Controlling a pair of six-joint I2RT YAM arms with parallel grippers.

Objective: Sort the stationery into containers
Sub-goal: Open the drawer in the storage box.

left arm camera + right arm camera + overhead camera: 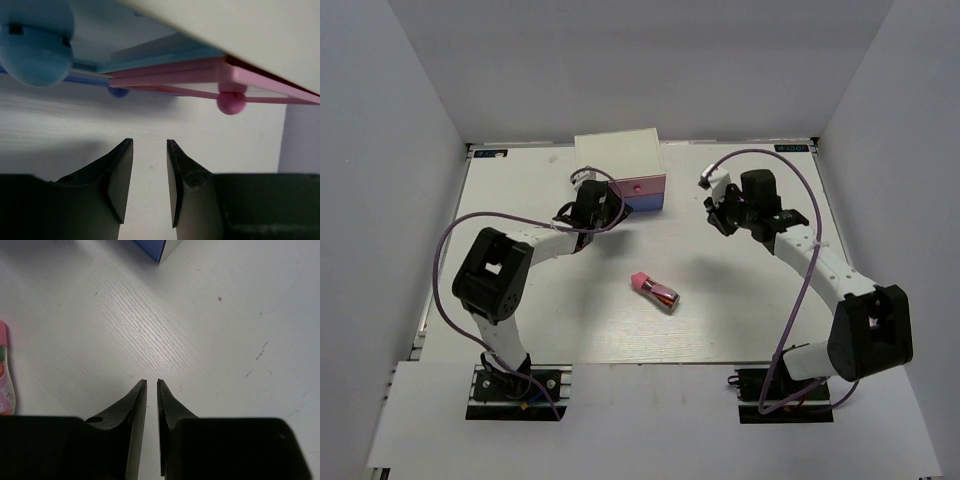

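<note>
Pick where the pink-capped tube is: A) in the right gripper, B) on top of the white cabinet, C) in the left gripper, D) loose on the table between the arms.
D: the pink-capped tube lies on the table, apart from the left gripper and the right gripper, both empty.

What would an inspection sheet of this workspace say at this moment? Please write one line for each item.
Surface: white grained tabletop, a few dark specks.
Job's things: pink-capped dark-red tube lying in the open mid-table; small white box-shaped cabinet at the far side, with light blue knob, pink knob, darker blue knob; no markers seen.
Clutter: nothing seen.
Hands: left hand open, empty, before the knobs; right hand almost shut, empty, over bare table.
Cables: purple cables, one loop on each side.
Surroundings: white walls on three sides.
</note>
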